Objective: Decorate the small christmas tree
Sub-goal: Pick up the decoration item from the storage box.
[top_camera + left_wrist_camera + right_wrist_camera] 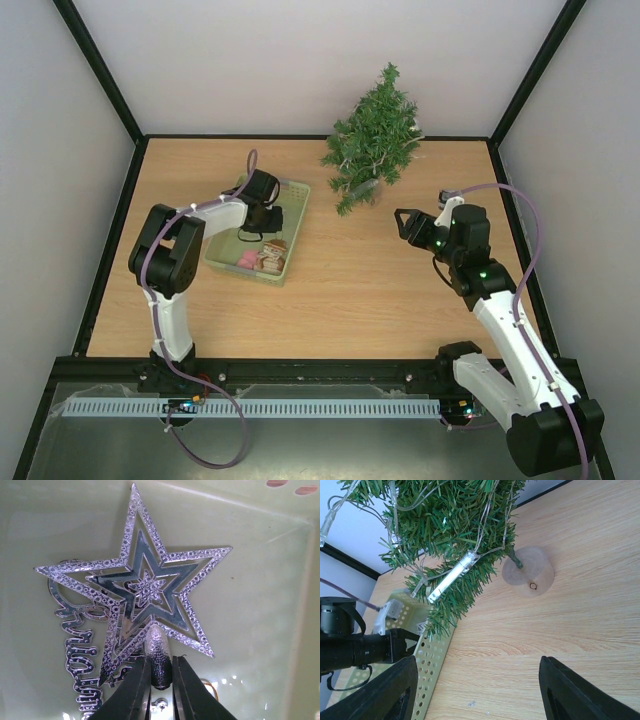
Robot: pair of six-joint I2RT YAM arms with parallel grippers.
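The left claw (161,669) is down in the pale green basket (300,210) and pinches the round foot of a shiny silver star (145,587). A silver word sign (80,650) lies under the star. The small christmas tree (375,140) stands at the far side of the wooden surface (350,300), right of the basket. The right claw (477,670) hangs near the tree, fingers spread wide, holding nothing
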